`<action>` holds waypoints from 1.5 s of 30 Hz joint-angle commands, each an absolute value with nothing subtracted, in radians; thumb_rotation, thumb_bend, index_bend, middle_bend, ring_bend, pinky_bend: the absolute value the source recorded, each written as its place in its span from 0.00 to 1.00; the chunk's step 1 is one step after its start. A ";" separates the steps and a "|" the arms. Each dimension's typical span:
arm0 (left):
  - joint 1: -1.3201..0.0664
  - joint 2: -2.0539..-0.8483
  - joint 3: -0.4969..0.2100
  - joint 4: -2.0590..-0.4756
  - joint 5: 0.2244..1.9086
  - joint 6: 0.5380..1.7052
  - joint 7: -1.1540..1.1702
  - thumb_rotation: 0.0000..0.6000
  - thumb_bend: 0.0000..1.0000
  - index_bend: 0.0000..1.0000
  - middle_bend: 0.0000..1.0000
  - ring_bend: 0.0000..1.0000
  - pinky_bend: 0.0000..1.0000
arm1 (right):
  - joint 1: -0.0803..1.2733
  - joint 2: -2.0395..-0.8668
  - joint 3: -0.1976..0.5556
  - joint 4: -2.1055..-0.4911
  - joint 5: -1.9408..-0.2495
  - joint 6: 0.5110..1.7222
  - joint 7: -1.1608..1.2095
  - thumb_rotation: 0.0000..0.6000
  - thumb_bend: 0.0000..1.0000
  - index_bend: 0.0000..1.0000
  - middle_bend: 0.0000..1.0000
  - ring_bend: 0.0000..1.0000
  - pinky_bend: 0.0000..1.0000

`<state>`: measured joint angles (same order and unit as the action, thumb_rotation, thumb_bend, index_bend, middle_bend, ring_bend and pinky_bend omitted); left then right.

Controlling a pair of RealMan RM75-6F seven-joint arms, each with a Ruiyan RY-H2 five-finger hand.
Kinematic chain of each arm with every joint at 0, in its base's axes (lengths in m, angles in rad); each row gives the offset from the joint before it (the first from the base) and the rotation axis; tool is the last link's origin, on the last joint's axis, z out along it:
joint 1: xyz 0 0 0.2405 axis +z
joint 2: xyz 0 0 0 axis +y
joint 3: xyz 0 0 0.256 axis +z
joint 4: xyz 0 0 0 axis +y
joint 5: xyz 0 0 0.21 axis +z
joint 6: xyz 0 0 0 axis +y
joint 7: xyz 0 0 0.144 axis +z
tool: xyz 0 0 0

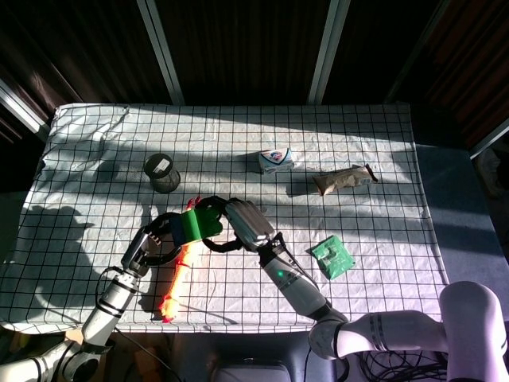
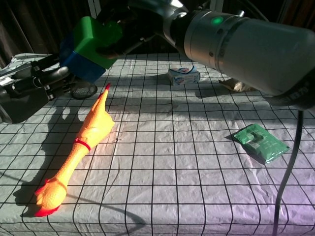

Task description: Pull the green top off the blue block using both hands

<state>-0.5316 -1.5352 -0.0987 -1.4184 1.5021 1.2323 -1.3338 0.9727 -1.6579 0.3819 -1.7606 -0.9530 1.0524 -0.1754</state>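
Right hand [image 1: 238, 224] grips the green top [image 2: 96, 35], its fingers wrapped over the upper half so the pull can go along the seam. I have the stack up off the table [image 1: 382, 159], over the rubber chicken [image 2: 81, 142], so nothing drags against the cloth when the halves part. My left hand [image 1: 151, 243] is at the blue block [image 2: 81, 63] from the other side, set opposite the right to give me a counter-pull. In the chest view its fingers [image 2: 47, 78] lie against the block's lower edge, but I cannot tell whether they have closed on it or only touch it. The two halves look joined, with no gap between green and blue, so I judge the separation not yet begun. Before pulling I want the left grasp firm, or the block may slip out and drop onto the chicken.
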 commanded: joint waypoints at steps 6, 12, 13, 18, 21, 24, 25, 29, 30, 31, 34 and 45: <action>-0.515 -1.553 -0.108 -1.416 1.493 1.243 -1.321 1.00 0.50 0.58 0.64 0.33 0.25 | 0.960 -1.668 0.385 -1.750 -0.985 1.079 -0.163 1.00 0.33 0.89 0.65 0.43 0.35; -0.508 -1.553 -0.113 -1.408 1.494 1.247 -1.328 1.00 0.50 0.57 0.63 0.33 0.26 | 0.950 -1.659 0.390 -1.747 -0.990 1.079 -0.151 1.00 0.33 0.89 0.65 0.43 0.35; -0.507 -1.553 -0.113 -1.406 1.495 1.248 -1.330 1.00 0.50 0.57 0.63 0.33 0.26 | 0.948 -1.657 0.391 -1.747 -0.990 1.078 -0.149 1.00 0.33 0.89 0.65 0.43 0.35; -0.496 -1.548 -0.111 -1.394 1.499 1.255 -1.356 1.00 0.50 0.57 0.63 0.33 0.26 | 0.935 -1.637 0.394 -1.754 -0.995 1.076 -0.135 1.00 0.33 0.89 0.65 0.43 0.35; -0.488 -1.543 -0.109 -1.385 1.502 1.261 -1.371 1.00 0.50 0.57 0.63 0.33 0.26 | 0.923 -1.619 0.401 -1.762 -1.001 1.076 -0.115 1.00 0.33 0.89 0.65 0.43 0.35; -0.483 -1.539 -0.109 -1.378 1.504 1.264 -1.388 1.00 0.50 0.57 0.63 0.33 0.26 | 0.909 -1.598 0.409 -1.766 -1.004 1.074 -0.090 1.00 0.33 0.89 0.65 0.43 0.35; -0.482 -1.537 -0.109 -1.378 1.505 1.264 -1.397 1.00 0.50 0.57 0.63 0.33 0.26 | 0.906 -1.592 0.410 -1.766 -1.003 1.072 -0.083 1.00 0.33 0.89 0.65 0.43 0.35; -0.476 -1.526 -0.103 -1.373 1.520 1.271 -1.427 1.00 0.50 0.57 0.63 0.33 0.26 | 0.887 -1.562 0.412 -1.764 -1.009 1.064 -0.054 1.00 0.33 0.89 0.65 0.43 0.35; -0.474 -1.522 -0.100 -1.372 1.523 1.275 -1.431 1.00 0.50 0.57 0.63 0.33 0.26 | 0.881 -1.553 0.411 -1.764 -1.013 1.063 -0.045 1.00 0.33 0.89 0.65 0.43 0.35; -0.471 -1.517 -0.097 -1.370 1.527 1.278 -1.435 1.00 0.50 0.57 0.63 0.33 0.26 | 0.874 -1.544 0.410 -1.764 -1.018 1.063 -0.036 1.00 0.33 0.89 0.65 0.43 0.35; -0.452 -1.497 -0.081 -1.357 1.535 1.292 -1.436 1.00 0.50 0.57 0.63 0.33 0.27 | 0.845 -1.506 0.396 -1.757 -1.042 1.062 -0.007 1.00 0.33 0.89 0.65 0.43 0.35; -0.380 -1.488 0.021 -1.248 1.567 1.300 -1.371 1.00 0.50 0.57 0.64 0.34 0.31 | 0.744 -1.395 0.287 -1.681 -1.157 1.052 0.056 1.00 0.33 0.88 0.65 0.43 0.35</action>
<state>-0.3904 -1.4834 0.0099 -1.2637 1.5571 1.2962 -1.3863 0.7594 -1.4068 0.3069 -1.6949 -1.1396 1.0551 0.0467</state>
